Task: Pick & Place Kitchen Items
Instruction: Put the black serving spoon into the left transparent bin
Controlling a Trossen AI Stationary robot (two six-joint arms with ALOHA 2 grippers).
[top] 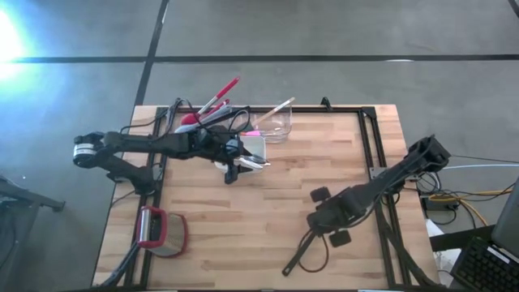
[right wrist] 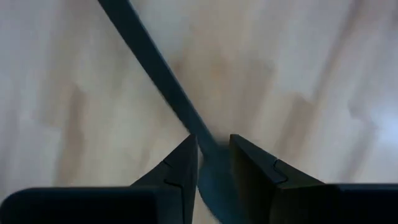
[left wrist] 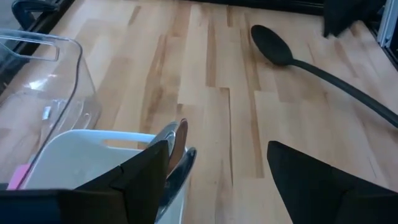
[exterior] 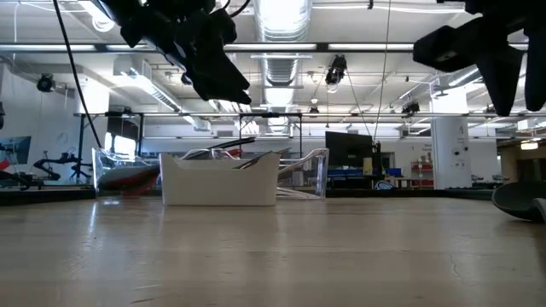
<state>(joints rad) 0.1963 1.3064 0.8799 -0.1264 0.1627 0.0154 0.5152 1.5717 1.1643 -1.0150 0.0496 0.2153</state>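
We are working over the wooden surface [top: 268, 219], taking the white dish [top: 255, 148] at its far side as our landmark. The right arm is reaching well toward the near side from that dish, and its right end effector [right wrist: 213, 163] is sitting directly over the black spoon [top: 302, 253], which is lying flat on the surface. The spoon's long axis is running diagonally, from the end under our fingers out toward the near edge, away from the dish. The two fingers are drawn close with the spoon below them, not pinched. This arm is plainly the nearer one to the spoon.

The left end effector [left wrist: 214, 171] is hanging right at the dish, fingers spread and holding nothing, just above the utensil handles [left wrist: 176, 142] resting in it. We are judging the spoon's trip back toward the dish as the move at stake.
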